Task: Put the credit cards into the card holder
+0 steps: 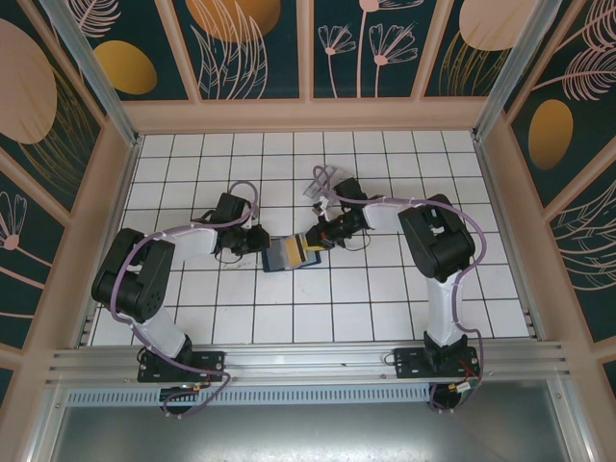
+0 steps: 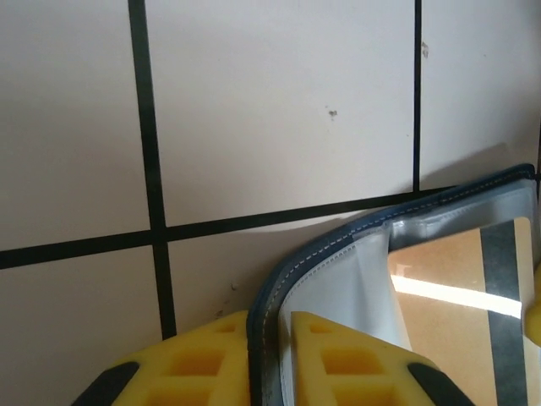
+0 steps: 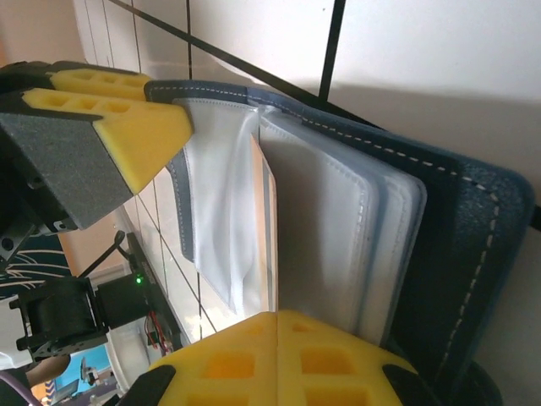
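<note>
Dark blue and stitched along its rim, the folding wallet (image 3: 461,254) lies open near the middle of the white tiled desk (image 1: 385,308), and we see both arms meeting over it. The left gripper (image 2: 270,359) is opening around the wallet's cover: in its wrist view the blue edge runs straight down between the two yellow fingertips, and the right wrist view shows those same fingers (image 3: 127,127) reaching around the cover from the far side. We find the tan-gold card (image 2: 448,292), with its dark stripe, lying among those clear sleeves, partly behind a loose clear flap. The right gripper (image 3: 276,351) sits at the opposite end of the wallet with its yellow fingertips pressed together, and as far as we can see the thin tan edge of the card runs into the seam between them. Toward the far edge of the desk, just beyond the right arm's wrist and well apart from the wallet, stands the small clear card holder (image 1: 320,181); its slots are too small for us to make out.
</note>
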You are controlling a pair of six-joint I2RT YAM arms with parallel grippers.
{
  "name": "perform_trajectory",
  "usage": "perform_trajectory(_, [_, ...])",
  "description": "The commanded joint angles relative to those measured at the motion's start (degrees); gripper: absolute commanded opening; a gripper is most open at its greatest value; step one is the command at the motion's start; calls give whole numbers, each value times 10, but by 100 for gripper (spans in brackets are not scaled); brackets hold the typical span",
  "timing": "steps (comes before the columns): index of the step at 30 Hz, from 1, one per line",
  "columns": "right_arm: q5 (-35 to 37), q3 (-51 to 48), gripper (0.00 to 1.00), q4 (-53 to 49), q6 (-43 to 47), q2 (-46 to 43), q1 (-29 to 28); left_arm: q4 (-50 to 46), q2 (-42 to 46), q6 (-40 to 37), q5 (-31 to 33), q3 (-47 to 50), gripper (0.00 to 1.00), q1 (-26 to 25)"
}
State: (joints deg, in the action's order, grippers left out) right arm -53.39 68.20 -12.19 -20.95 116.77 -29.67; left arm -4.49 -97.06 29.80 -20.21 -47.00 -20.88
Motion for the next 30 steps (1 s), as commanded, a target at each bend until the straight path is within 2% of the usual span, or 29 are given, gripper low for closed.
perform_trajectory(1, [-27, -4, 0, 21, -6, -5, -5, 13, 5, 4, 19, -6, 25, 2])
perform_trajectory(3, [-31, -4, 0, 26, -8, -6, -5, 12, 15, 9, 37, -1, 33, 2])
perform_trajectory(6, [-22, 2, 0, 22, -12, -4, -5, 23, 30, 18, 42, 14, 31, 6])
perform_trajectory(11, [-28, 7, 0, 31, -25, 11, -6, 29, 24, 16, 35, 20, 7, 6])
perform_trajectory(14, [-27, 3, 0, 33, -29, 13, -7, 31, 11, 15, 20, 17, 0, 6])
perform_trajectory(30, [-13, -19, 0, 75, -76, 24, -14, 45, 9, 16, 15, 24, 0, 6])
